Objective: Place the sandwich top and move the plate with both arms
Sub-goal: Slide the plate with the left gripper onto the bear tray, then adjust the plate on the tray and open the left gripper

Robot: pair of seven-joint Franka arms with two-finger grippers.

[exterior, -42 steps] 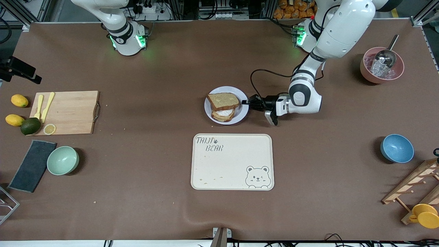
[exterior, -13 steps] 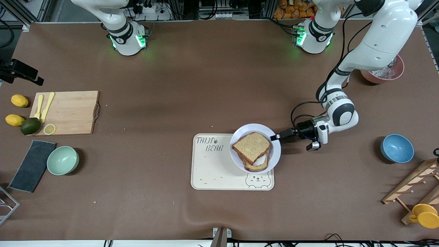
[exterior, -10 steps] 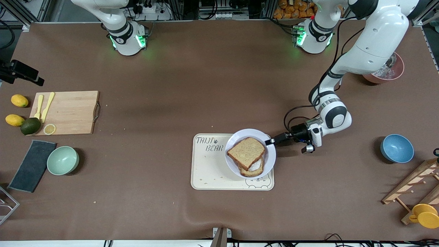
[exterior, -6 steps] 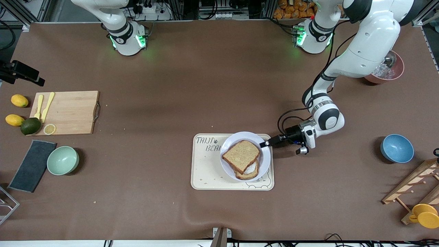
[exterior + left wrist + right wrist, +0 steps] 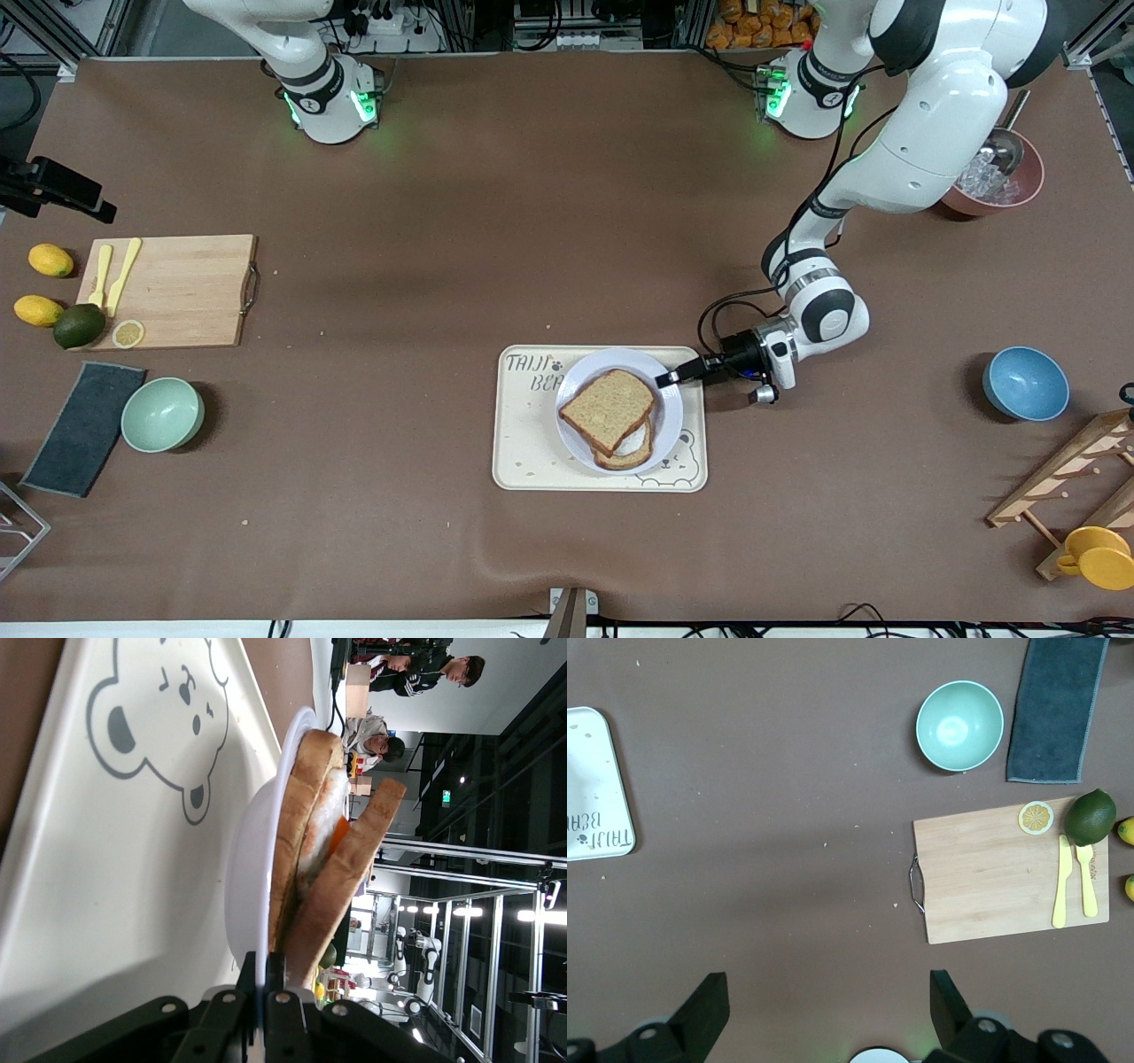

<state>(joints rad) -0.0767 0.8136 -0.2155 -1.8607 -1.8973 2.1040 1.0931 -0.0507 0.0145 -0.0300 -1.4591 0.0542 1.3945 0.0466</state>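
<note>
Front view: the small round pale lavender-white plate [image 5: 668,409] with a raised rim sits over the cream rectangular bear-print tray [image 5: 532,443], toward the tray's left-arm end, partly covering the printed lettering and the bear drawing. Whether it rests on the tray or hangs just above it cannot be told. On the plate is a stacked sandwich, and its top, a squarish slice of light-brown wholemeal bread [image 5: 608,410] with a darker crust, lies tilted over a lower slice with something white between them. The left gripper [image 5: 669,378], black, reaches in from the left arm's end of the table and is clamped tight on the plate's rim at the edge facing that arm, so the bread lies just past the fingertips, further in on the plate.

The left wrist view confirms the grip: the plate [image 5: 244,904] rim runs straight into the closed fingers [image 5: 221,1014], with the sandwich top [image 5: 350,873] close above them and the tray [image 5: 106,904] underneath.

The right gripper [image 5: 824,1014] waits high over bare brown table near its base, jaws spread wide and holding nothing, well apart from the plate.
</note>
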